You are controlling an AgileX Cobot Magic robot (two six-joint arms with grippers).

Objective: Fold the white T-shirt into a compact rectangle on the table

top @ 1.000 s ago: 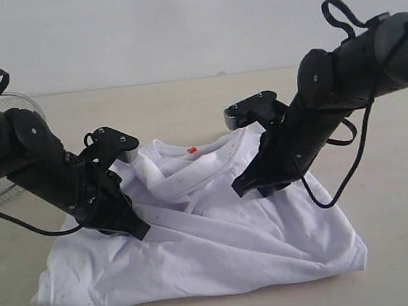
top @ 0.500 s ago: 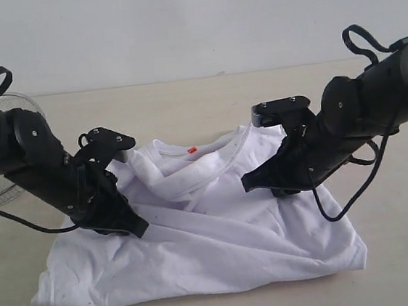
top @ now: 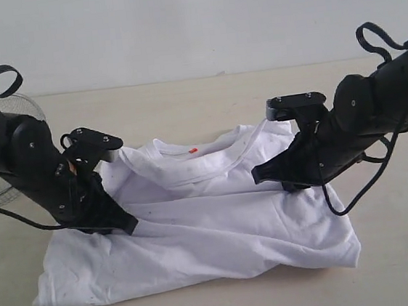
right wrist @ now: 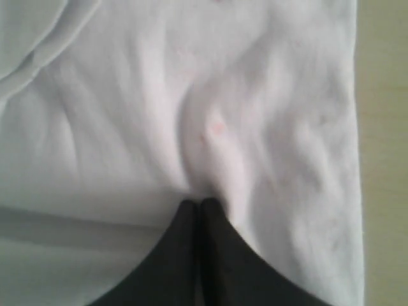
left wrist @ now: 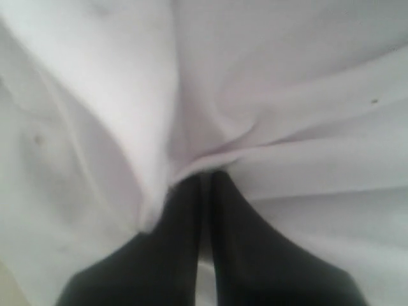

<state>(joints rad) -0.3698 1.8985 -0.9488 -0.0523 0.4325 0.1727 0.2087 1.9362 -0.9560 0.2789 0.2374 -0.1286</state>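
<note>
Already roughly oblong but loose and wrinkled, the white T-shirt lies layered near the middle of the table, its upper layer pinched at either side by the closed fingers of the left gripper and right gripper, so tightening folds and flattening likely remain.

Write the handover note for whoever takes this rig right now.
Left gripper: shut, pinching a fold of the white T-shirt on its left side.
Right gripper: shut, pinching shirt cloth on the right side.
Shirt: rumpled on the table, orange tag toward the far side.
Done: apparently one rough fold, near edge doubled.
Left: the remaining folds to a compact rectangle, then release.
</note>
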